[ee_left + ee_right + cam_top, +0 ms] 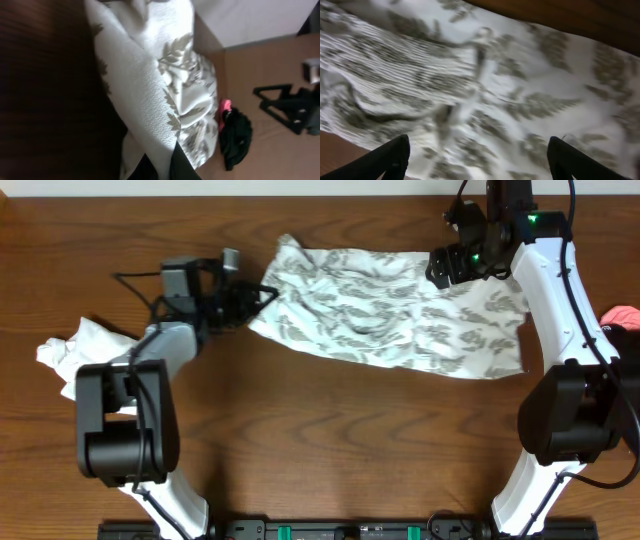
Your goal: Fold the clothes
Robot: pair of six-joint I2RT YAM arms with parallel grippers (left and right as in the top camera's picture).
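The clothes show chiefly as a cream-white garment printed with grey-green fern leaves (385, 305), spread across the far middle of the table. My left gripper (258, 293) is shut on this garment's left edge; in the left wrist view the fern cloth (150, 85) runs pinched between the dark fingers of the gripper (161, 150). My right gripper (445, 268) hovers open over the garment's upper right part, and the print (485, 95) fills the space between its fingertips (479, 142). A plain white garment (70, 348) lies crumpled at the left. A black garment (236, 137) lies off to the right.
A pink item (620, 314) sits at the table's right edge, next to the right arm. The white garment lies close against the left arm's forearm. A black stand (285, 107) shows beyond the table in the left wrist view.
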